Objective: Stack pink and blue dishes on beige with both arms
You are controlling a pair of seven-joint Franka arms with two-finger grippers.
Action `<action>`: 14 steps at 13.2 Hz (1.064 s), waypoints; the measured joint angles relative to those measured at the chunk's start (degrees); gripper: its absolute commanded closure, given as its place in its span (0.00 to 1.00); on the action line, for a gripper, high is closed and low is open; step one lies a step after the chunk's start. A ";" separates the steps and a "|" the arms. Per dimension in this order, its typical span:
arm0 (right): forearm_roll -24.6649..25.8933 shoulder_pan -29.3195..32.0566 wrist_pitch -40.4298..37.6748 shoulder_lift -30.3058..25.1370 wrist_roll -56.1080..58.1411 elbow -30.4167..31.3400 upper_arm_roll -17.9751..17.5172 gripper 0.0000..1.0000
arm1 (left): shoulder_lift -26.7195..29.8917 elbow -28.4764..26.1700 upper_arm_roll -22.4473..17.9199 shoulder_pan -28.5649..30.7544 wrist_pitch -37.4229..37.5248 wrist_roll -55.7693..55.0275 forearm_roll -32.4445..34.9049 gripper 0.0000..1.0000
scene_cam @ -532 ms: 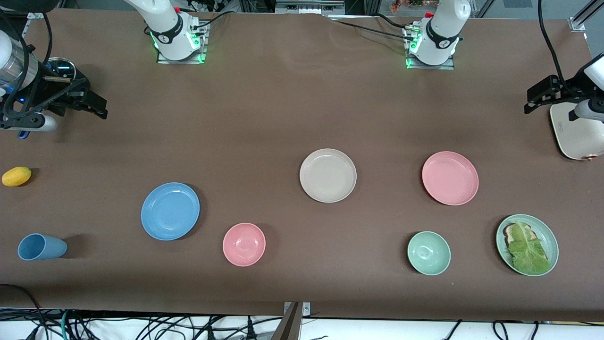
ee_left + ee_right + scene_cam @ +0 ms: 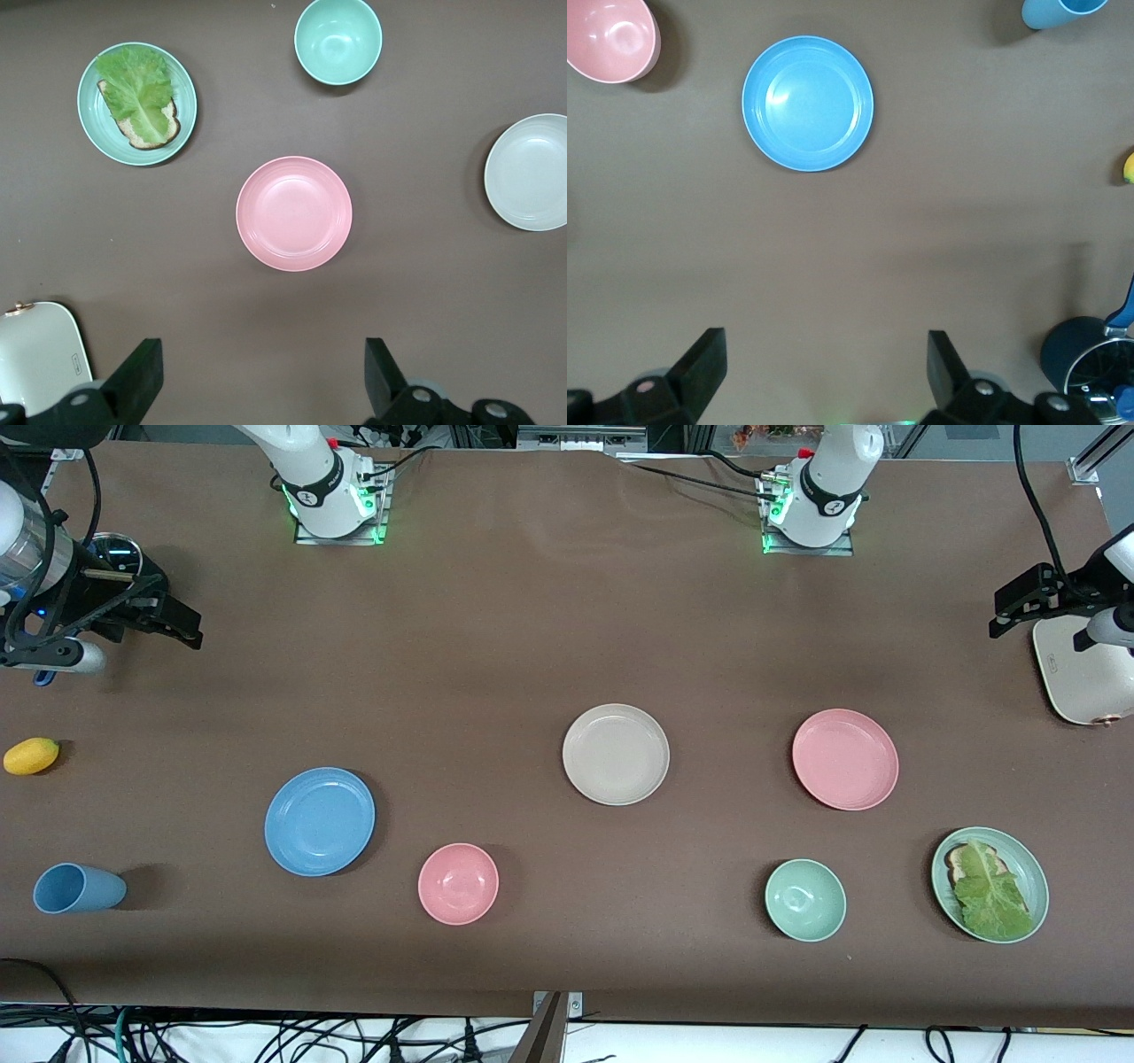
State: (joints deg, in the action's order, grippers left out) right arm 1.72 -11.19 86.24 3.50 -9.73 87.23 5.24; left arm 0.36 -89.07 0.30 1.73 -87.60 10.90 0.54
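The beige plate lies mid-table, with the pink plate beside it toward the left arm's end. The blue plate lies toward the right arm's end, nearer the front camera. My left gripper hangs open and empty over bare table at its end. Its wrist view shows the pink plate, the beige plate and the gripper itself. My right gripper hangs open and empty over bare table at its own end. The right wrist view shows the blue plate ahead of that gripper.
A pink bowl sits beside the blue plate. A green bowl and a green plate with lettuce lie nearer the camera than the pink plate. A blue cup, a yellow fruit and a white appliance stand at the table's ends.
My left arm's hand is still in about the same place. The plates and the right gripper have not visibly moved.
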 measured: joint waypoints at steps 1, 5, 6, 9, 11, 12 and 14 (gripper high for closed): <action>0.00 -0.01 0.11 0.00 -0.11 0.00 0.00 0.00 | 0.00 0.00 -0.01 0.00 0.00 0.00 0.00 0.00; -0.10 -0.18 0.79 0.00 -0.13 0.00 0.00 0.00 | 0.00 0.00 -0.03 0.00 0.00 0.40 0.00 0.00; -0.11 -0.20 0.87 0.00 -0.13 0.00 0.00 0.00 | -0.01 0.00 -0.02 0.00 0.00 0.54 0.00 0.00; -0.11 -0.21 0.93 0.00 -0.13 0.00 0.00 0.00 | -0.19 0.00 0.03 0.00 0.03 0.66 0.00 0.00; -0.12 -0.23 0.94 0.00 -0.13 0.00 -0.01 0.00 | -0.27 -0.01 0.11 -0.01 0.05 0.72 0.00 0.00; -0.12 -0.23 0.94 0.00 -0.13 0.00 -0.01 0.00 | -0.29 -0.03 0.15 -0.01 0.06 0.73 0.00 0.00; -0.12 -0.24 0.95 0.00 -0.13 0.00 -0.01 0.00 | -0.30 -0.03 0.18 -0.02 0.06 0.73 0.00 0.00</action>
State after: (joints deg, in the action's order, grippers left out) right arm 1.60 -11.43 87.19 3.50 -9.86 87.23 5.22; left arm 0.06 -89.10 0.48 1.71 -87.54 11.63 0.54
